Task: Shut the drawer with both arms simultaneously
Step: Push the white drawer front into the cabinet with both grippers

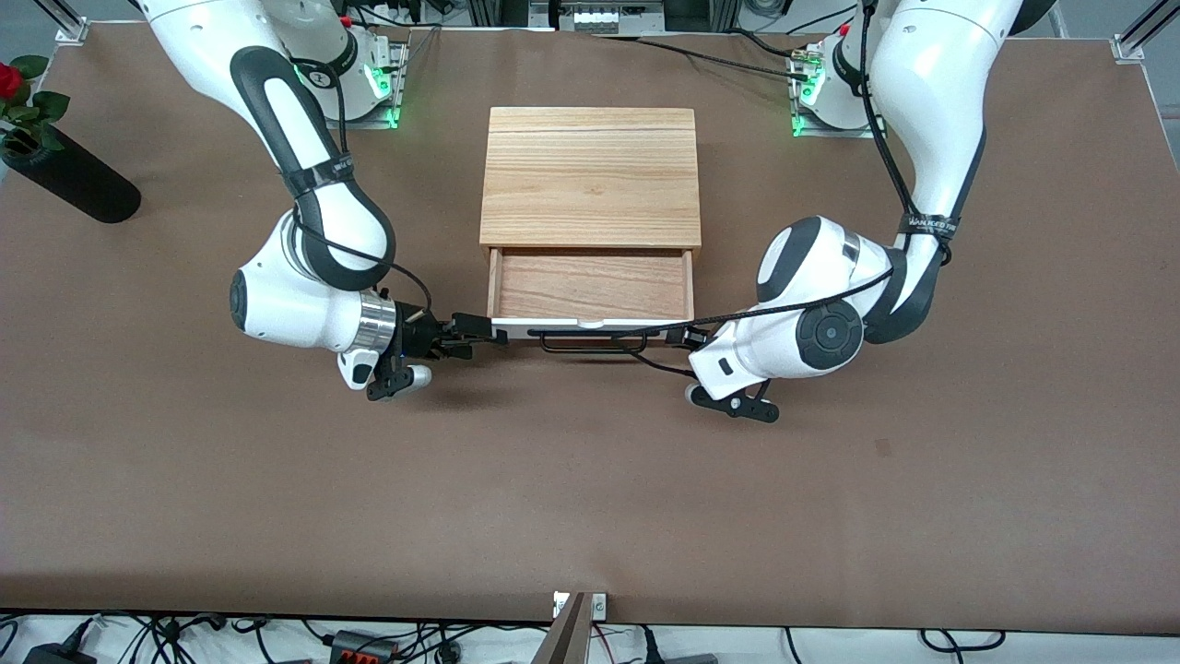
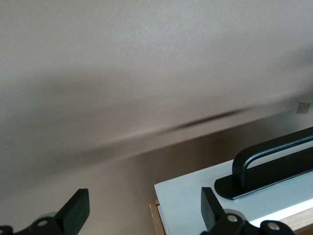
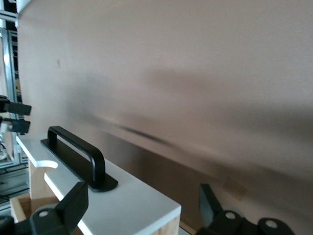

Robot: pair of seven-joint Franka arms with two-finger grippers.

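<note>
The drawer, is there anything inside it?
No, in the front view the drawer is pulled out of the cabinet and shows only its bare wooden bottom.

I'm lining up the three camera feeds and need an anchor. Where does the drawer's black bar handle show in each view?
Front view: black bar handle on the white front panel of the open drawer, between the right gripper and left gripper.
Left wrist view: handle at the right edge, one end showing.
Right wrist view: handle, whole, beside the half-round notch.
Shared landmark: the white front panel.
</note>
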